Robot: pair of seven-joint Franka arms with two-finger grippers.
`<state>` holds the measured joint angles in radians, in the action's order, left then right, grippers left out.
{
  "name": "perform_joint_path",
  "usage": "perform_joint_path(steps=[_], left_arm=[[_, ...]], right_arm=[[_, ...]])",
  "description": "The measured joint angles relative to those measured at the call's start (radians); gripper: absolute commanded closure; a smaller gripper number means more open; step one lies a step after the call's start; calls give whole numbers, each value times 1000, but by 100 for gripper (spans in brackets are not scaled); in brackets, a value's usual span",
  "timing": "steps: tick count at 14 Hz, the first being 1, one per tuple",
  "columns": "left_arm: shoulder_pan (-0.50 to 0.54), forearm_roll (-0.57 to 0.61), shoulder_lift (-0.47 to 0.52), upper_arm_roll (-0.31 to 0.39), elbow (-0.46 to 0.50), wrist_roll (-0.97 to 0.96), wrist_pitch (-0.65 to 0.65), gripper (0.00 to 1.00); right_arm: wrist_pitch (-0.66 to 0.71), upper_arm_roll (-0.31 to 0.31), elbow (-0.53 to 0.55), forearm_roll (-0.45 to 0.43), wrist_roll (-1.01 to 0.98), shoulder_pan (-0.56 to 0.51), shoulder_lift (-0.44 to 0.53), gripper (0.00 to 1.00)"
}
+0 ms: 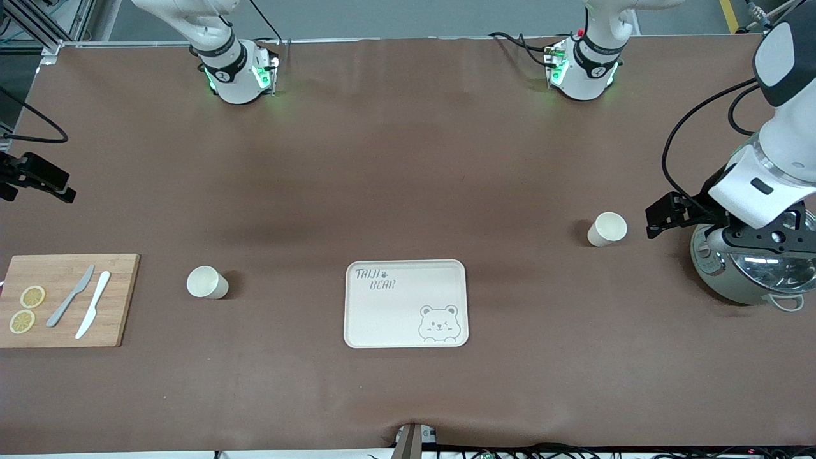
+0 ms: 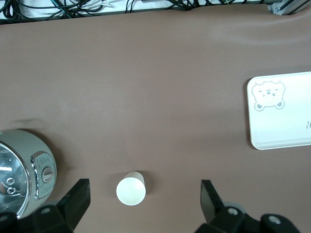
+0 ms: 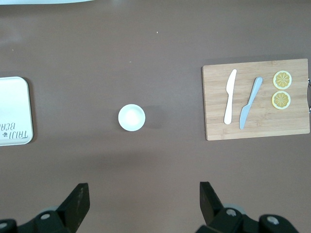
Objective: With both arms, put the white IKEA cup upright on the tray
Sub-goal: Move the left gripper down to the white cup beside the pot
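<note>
Two white cups stand upright on the brown table. One cup (image 1: 606, 229) (image 2: 131, 191) is toward the left arm's end, beside a silver pot. The other cup (image 1: 207, 282) (image 3: 131, 117) is toward the right arm's end. The cream tray (image 1: 406, 303) (image 2: 282, 111) (image 3: 14, 111) with the bear drawing lies between them, a little nearer the front camera, with nothing on it. My left gripper (image 2: 144, 183) hangs open high over its cup, fingers wide on either side. My right gripper (image 3: 143, 186) is open over bare table, apart from its cup.
A wooden cutting board (image 1: 121, 299) (image 3: 214, 107) with two knives and two lemon slices lies at the right arm's end. The silver pot (image 1: 746, 268) (image 2: 22, 174) sits at the left arm's end, under the left arm. Cables run along the table edge nearest the front camera.
</note>
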<state>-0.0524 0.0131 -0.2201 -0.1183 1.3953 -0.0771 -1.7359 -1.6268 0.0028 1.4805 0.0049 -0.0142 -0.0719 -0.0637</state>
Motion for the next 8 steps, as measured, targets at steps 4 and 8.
perform_joint_path(steps=[4, 8], left_arm=[[0, 0, 0, -2, 2, 0, 10, 0], [0, 0, 3, -19, 72, 0, 22, 0]], right_arm=[[0, 1, 0, 0, 0, 0, 0, 0], [0, 1, 0, 0, 0, 0, 0, 0]])
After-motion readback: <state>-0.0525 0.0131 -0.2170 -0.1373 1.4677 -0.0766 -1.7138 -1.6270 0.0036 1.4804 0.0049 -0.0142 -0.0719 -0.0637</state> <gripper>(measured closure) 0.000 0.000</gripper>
